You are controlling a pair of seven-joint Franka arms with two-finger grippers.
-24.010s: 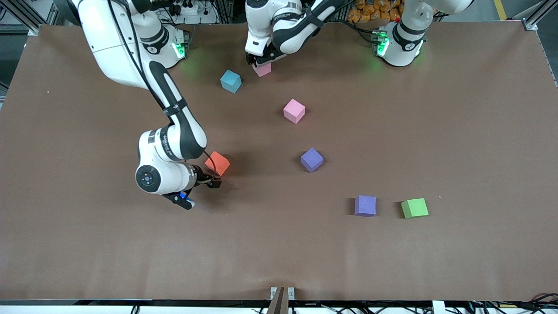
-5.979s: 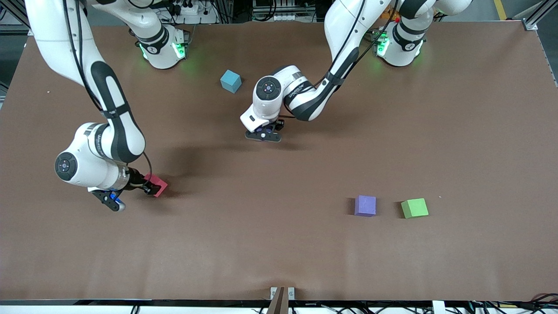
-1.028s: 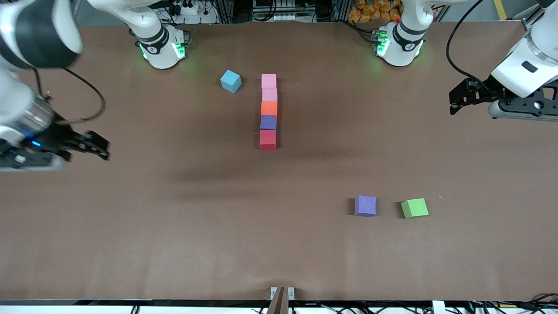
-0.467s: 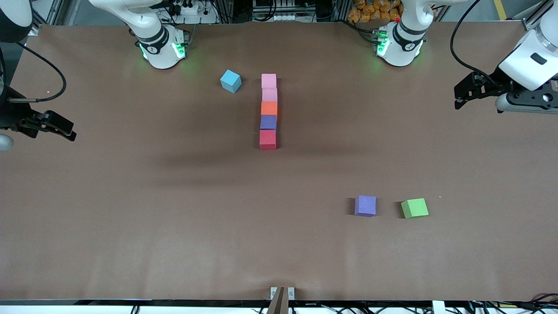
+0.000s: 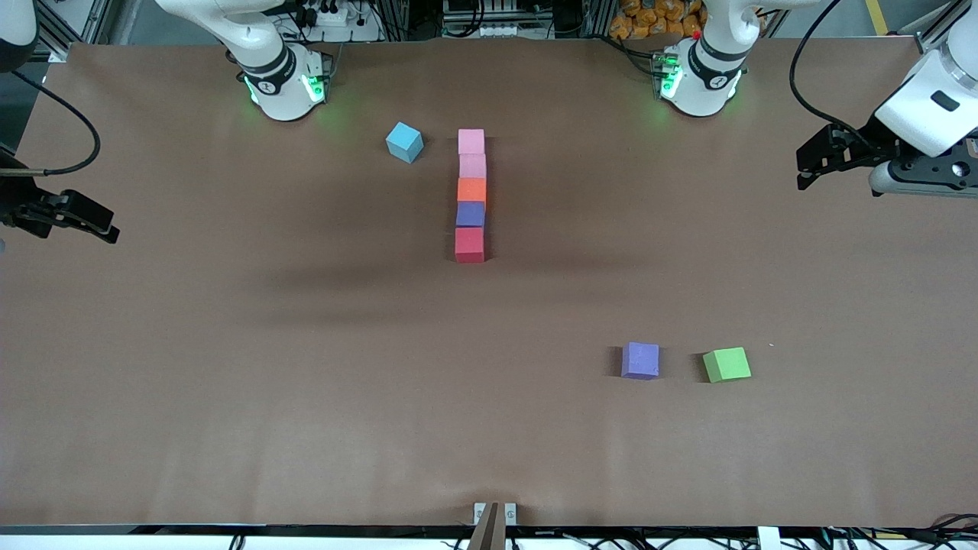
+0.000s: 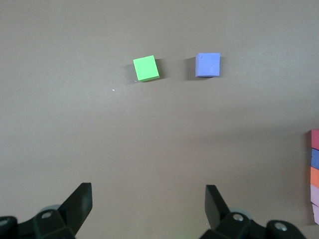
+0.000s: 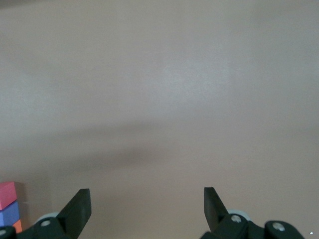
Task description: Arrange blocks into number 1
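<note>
Five blocks stand touching in one straight column mid-table. From the robots' bases toward the front camera they run pink block (image 5: 471, 141), pink block (image 5: 472, 166), orange block (image 5: 471, 190), purple block (image 5: 471, 215), red block (image 5: 470, 245). The left wrist view shows the column (image 6: 315, 174) at its edge, and the right wrist view catches its red block (image 7: 7, 195). My left gripper (image 5: 804, 169) (image 6: 148, 199) hangs open and empty over the left arm's end of the table. My right gripper (image 5: 103, 225) (image 7: 147, 199) hangs open and empty over the right arm's end.
A light blue cube (image 5: 404, 142) sits beside the column's pink end, toward the right arm's side. A second purple cube (image 5: 640, 360) (image 6: 208, 64) and a green cube (image 5: 727, 364) (image 6: 146, 68) lie side by side nearer the front camera, toward the left arm's end.
My right gripper has drawn back farther toward the right arm's end of the table. My left gripper rose high and moved out toward the left arm's end. The column of blocks has been put together.
</note>
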